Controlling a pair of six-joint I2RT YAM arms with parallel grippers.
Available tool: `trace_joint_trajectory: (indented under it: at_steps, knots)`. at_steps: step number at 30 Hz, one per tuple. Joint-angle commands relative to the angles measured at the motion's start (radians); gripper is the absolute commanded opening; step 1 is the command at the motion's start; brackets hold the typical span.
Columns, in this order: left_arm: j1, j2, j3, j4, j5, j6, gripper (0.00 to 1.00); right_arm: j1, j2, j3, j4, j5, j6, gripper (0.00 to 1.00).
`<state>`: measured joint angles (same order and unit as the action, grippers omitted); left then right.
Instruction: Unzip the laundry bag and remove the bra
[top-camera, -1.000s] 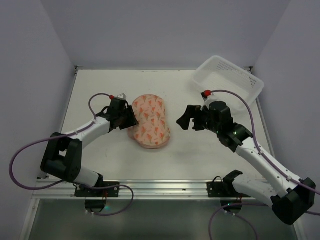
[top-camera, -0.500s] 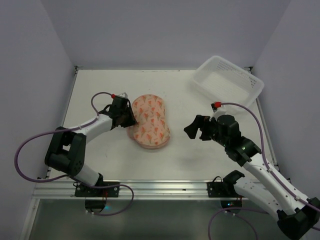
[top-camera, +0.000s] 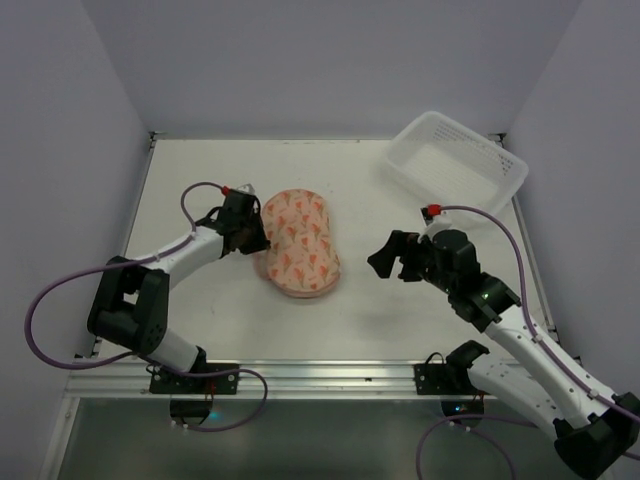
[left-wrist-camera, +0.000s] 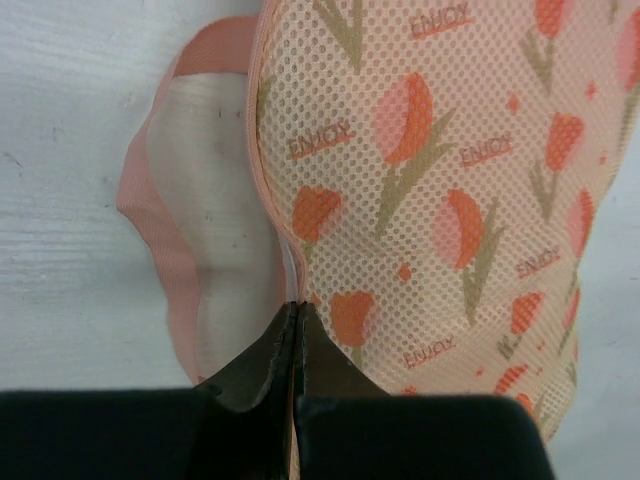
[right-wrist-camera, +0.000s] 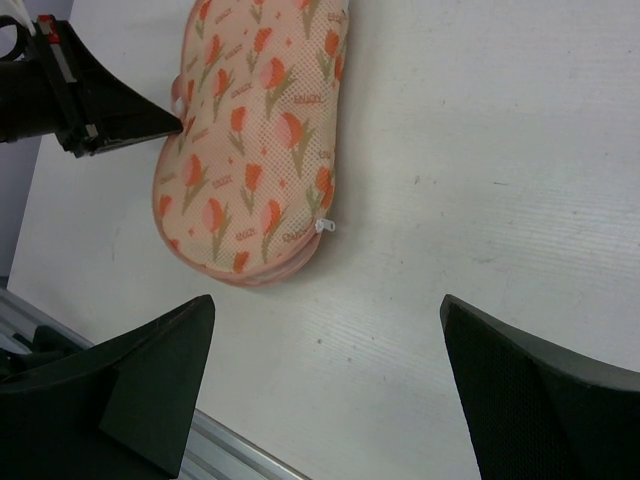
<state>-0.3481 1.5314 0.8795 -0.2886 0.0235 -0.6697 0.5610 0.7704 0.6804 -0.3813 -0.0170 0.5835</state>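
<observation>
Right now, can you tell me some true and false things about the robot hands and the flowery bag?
1. The left gripper is pinched shut on the laundry bag at its edge. True.
2. The right gripper holds the bag. False: it is open and apart from the bag.
3. The bag lies in the white slotted basket. False: it lies on the table.
4. The bag's mesh shows tulips and the word ENJOY. True.
5. The bra lies out on the table. False: no bra is in view.
</observation>
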Motion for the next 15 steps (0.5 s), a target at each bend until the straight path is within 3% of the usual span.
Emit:
trace_joint_trajectory:
  at_steps: [1, 6, 12, 14, 15]
  knots:
    - [0.006, -0.088, 0.094, -0.032, -0.019, 0.002, 0.0, -0.001, -0.029, 0.031, 0.019, 0.015, -0.001, 0.96]
    - [-0.031, -0.111, 0.223, -0.047, 0.032, -0.039, 0.0, -0.003, -0.069, 0.073, -0.042, 0.101, -0.016, 0.96]
    - [-0.175, -0.005, 0.39, -0.023, 0.052, -0.102, 0.0, -0.001, -0.163, 0.096, -0.083, 0.212, -0.004, 0.96]
    - [-0.239, 0.065, 0.442, 0.023, 0.078, -0.129, 0.05, -0.001, -0.207, 0.097, -0.096, 0.262, 0.002, 0.96]
    - [-0.259, 0.088, 0.463, 0.034, 0.084, -0.139, 0.12, -0.001, -0.224, 0.097, -0.097, 0.276, 0.007, 0.96]
